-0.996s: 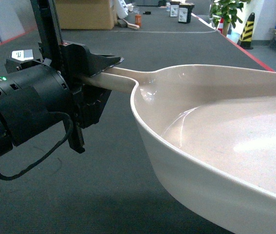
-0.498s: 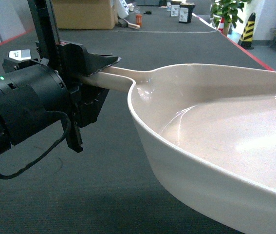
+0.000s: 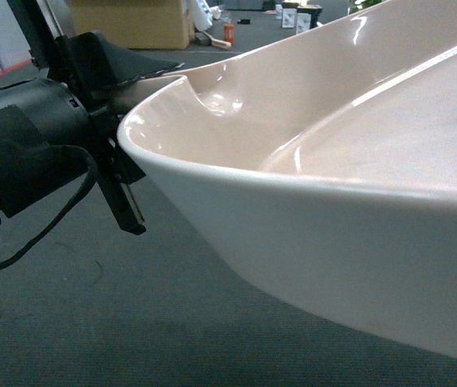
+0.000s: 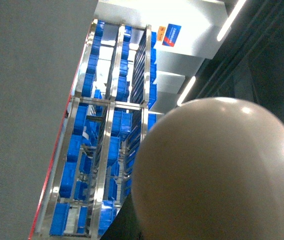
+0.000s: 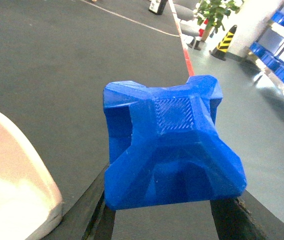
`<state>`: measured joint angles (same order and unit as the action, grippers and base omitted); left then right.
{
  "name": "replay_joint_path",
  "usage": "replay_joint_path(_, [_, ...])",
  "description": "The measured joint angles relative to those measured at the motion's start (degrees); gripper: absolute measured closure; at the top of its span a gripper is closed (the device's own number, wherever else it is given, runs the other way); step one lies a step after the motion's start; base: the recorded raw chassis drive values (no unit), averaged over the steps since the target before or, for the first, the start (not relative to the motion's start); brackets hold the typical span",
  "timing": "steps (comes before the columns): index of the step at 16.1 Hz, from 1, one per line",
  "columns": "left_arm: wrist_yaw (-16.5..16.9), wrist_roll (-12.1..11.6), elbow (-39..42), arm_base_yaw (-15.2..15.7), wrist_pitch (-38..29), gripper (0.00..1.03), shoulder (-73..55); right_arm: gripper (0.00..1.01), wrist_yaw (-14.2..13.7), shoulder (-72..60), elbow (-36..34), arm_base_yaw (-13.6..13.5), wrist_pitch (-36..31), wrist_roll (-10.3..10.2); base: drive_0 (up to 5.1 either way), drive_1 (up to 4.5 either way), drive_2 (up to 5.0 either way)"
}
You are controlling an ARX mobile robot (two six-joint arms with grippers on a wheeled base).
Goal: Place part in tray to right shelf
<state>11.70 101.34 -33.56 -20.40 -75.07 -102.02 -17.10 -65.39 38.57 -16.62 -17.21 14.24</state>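
Observation:
The tray, a cream-beige scoop, fills most of the head view, tilted and very close. My left gripper is shut on its handle at the upper left, and the rim hides most of the handle. In the left wrist view the tray's rounded underside blocks the jaws. The part, a bright blue notched block, is held in the air with my right gripper shut on it, a black finger on each side. The tray's edge lies to its lower left. I cannot tell whether the steel rack is the right shelf.
The rack holds several blue crates. A grey table top runs below. A cardboard box and black-and-white containers stand far back. A red table edge, a plant, a striped bollard and more blue crates lie to the right.
The tray has swung up and toward the head camera and now fills most of that view. My left gripper has turned a little with the handle.

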Motion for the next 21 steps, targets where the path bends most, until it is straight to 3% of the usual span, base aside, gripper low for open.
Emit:
replay_joint_path(1, [-0.2,0.77,0.02,0.33,0.26,0.89,0.0,0.56,-3.37,0.0,0.04,-2.25,-1.16,0.87,0.0,0.0,0.0])
replay_joint_path(3, [-0.85,2.4,-0.02,0.39,-0.09,0.89,0.0,0.56,-10.05,-0.02,0.04,-4.31,-7.21,6.05,0.0,0.0,0.0])
replay_joint_path(4, [-1.44,2.64,-0.42,0.09,-0.11,0.89,0.04,0.56,-11.72,-0.02,0.04,-4.07,-8.13,8.2,0.0,0.0,0.0])
replay_joint_path(6, [-1.99,2.1,-0.66,-0.57,0.13,0.89,0.04,0.56,-11.78,0.33,0.04,0.28,-7.21,9.64,0.0,0.0,0.0])
replay_joint_path(7, [-1.66,-1.05,-0.66,-0.55,0.72,0.89,0.02,0.56,-11.06,1.33,0.07,3.08,-7.37,8.7,0.0,0.0,0.0])
replay_joint_path(8, [-0.28,-8.79,0.48,-0.92,2.21,0.89,-1.27,0.56,-10.67,4.87,1.42,6.05,-8.39,7.63,0.0,0.0,0.0])
replay_joint_path(9, [-0.15,-10.27,0.48,-1.11,1.97,0.89,-1.4,0.56,-9.6,6.62,2.58,6.62,-7.91,7.08,0.0,0.0,0.0])
replay_joint_path(10, [-0.15,-10.69,0.46,-1.16,1.49,0.89,-1.4,0.56,-7.98,6.88,3.63,6.08,-5.38,5.42,0.0,0.0,0.0])
replay_joint_path(12, [-0.22,-11.5,0.46,-1.16,1.73,0.89,-1.4,0.56,-2.99,5.46,3.69,1.44,-0.48,-0.31,0.0,0.0,0.0])
replay_joint_path(13, [-0.22,-11.63,0.46,-1.16,1.7,0.89,-1.4,0.56,1.22,3.96,3.69,-2.01,1.22,-3.98,0.0,0.0,0.0])
replay_joint_path(17, [-0.35,-11.8,0.46,-1.07,1.7,0.89,-1.4,0.56,10.86,1.86,3.69,-11.28,8.66,-16.35,0.0,0.0,0.0])
replay_joint_path(19, [-0.31,-11.8,0.46,-1.14,1.73,0.89,-1.4,0.56,14.75,0.79,3.72,-15.04,11.34,-22.1,0.0,0.0,0.0])
replay_joint_path(21, [-0.17,-11.8,0.46,-1.16,1.7,0.89,-1.4,0.56,15.65,-2.49,4.04,-16.98,14.08,-25.97,0.0,0.0,0.0])
